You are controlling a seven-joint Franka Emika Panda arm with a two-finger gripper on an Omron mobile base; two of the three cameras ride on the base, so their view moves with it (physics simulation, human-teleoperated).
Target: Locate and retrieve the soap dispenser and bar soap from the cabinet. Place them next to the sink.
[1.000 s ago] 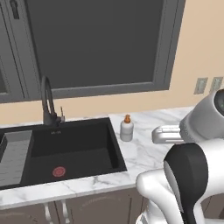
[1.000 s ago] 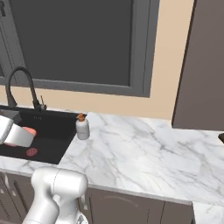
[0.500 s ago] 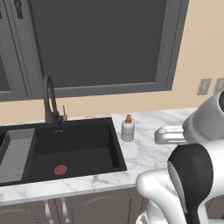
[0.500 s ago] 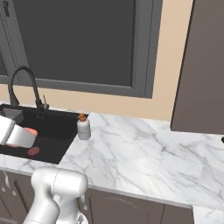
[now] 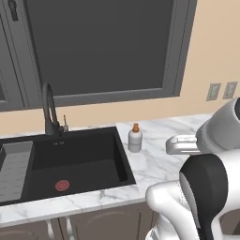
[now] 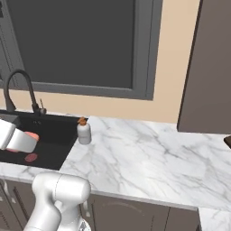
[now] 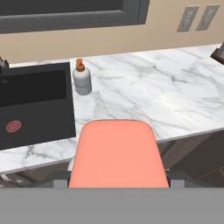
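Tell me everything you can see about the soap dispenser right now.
The soap dispenser is a small white rounded bottle, plastic by its look, with an orange pump top. It stands upright on the marble counter, just right of the sink near its back corner, apart from the basin edge. Nothing grips or touches it.

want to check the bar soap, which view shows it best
The hand view: the bar soap fills the foreground, close up between the gripper's fingers. The right base view shows a pink sliver by the arm; the left base view adds nothing on it.
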